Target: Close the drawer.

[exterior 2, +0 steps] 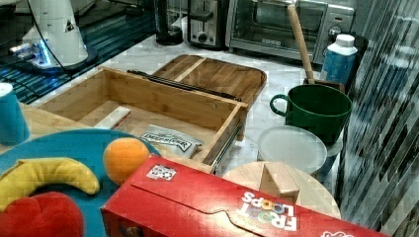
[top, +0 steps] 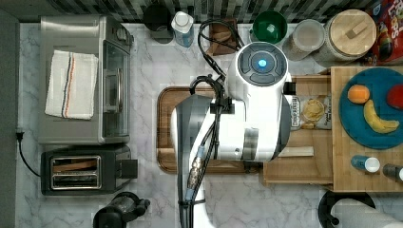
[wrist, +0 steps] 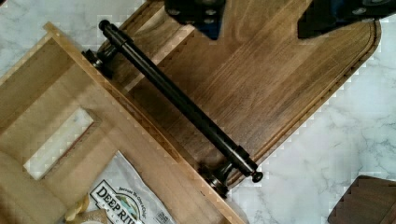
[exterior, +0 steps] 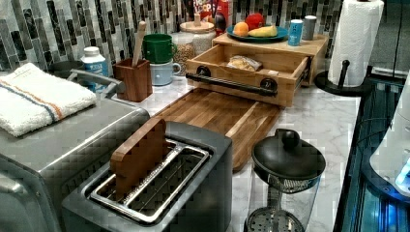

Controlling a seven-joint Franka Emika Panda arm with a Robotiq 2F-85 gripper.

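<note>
The light-wood drawer (exterior: 241, 67) stands pulled out of its low wooden cabinet, over the edge of a dark-brown tray (exterior: 217, 113). A long black bar handle (wrist: 182, 100) runs across its front panel (wrist: 140, 123). Inside lie a chip bag (wrist: 128, 203) and a narrow white package (wrist: 58, 142). In the right view the drawer (exterior 2: 163, 98) and its handle (exterior 2: 183, 85) show from behind. My gripper (wrist: 261, 16) is open above the tray, on the handle's outer side, apart from the bar and holding nothing. The white arm (top: 252, 104) covers much of the drawer in the top view.
A toaster (exterior: 154, 179) and a toaster oven with a towel (exterior: 34, 96) stand on the left view's left. A French press (exterior: 285, 164) stands near the tray. On the cabinet top sits a blue plate (top: 354, 126) of fruit. A green mug (exterior 2: 316, 111), jars and a paper towel roll (exterior: 355, 34) stand nearby.
</note>
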